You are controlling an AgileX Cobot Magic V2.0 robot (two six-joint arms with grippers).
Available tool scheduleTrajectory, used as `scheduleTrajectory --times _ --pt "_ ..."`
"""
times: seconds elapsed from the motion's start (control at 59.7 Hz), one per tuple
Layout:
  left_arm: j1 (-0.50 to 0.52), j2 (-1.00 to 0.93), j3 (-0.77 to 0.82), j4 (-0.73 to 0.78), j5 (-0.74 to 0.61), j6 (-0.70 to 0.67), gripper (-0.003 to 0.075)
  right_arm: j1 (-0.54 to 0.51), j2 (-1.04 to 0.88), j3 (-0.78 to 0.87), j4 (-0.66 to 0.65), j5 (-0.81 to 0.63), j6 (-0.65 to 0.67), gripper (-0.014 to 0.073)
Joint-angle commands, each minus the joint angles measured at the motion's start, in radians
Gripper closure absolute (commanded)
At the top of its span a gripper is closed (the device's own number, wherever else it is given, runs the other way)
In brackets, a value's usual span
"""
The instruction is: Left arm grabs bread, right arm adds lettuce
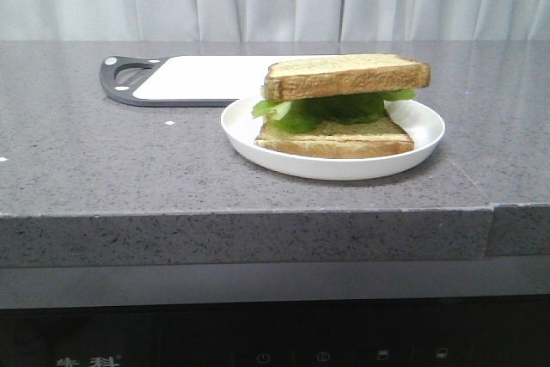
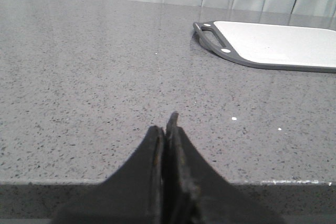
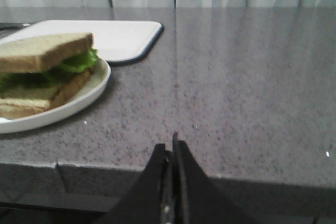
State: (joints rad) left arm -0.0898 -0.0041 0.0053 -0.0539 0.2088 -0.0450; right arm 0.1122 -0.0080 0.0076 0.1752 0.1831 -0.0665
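A sandwich stands on a white plate (image 1: 425, 139). The thick slice of bread (image 1: 344, 76) lies on top, the green lettuce (image 1: 331, 111) under it, and a thinner slice (image 1: 333, 139) at the bottom. In the right wrist view the bread (image 3: 44, 51) and lettuce (image 3: 79, 61) show on the plate (image 3: 89, 90). My left gripper (image 2: 167, 124) is shut and empty at the counter's front edge, far from the plate. My right gripper (image 3: 170, 148) is shut and empty at the front edge, to the right of the plate. Neither gripper shows in the front view.
A white cutting board with a dark grey rim and handle (image 1: 129, 83) lies behind the plate; it shows in the left wrist view (image 2: 278, 45) and right wrist view (image 3: 123, 38). The grey stone counter (image 1: 103, 169) has a seam near its front right corner. Curtains hang behind.
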Motion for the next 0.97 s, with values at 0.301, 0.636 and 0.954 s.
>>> scheduleTrajectory --times 0.301,0.636,0.954 --pt "0.0 -0.019 0.004 -0.007 -0.084 -0.01 0.0741 -0.044 -0.023 0.017 -0.01 -0.107 0.036 0.0654" --pt "0.0 -0.019 0.004 -0.007 -0.084 -0.01 0.0741 -0.044 -0.023 0.017 -0.01 -0.107 0.036 0.0654" --pt "0.0 -0.019 0.004 -0.007 -0.084 -0.01 0.0741 -0.044 -0.023 0.017 -0.01 -0.107 0.036 0.0654"
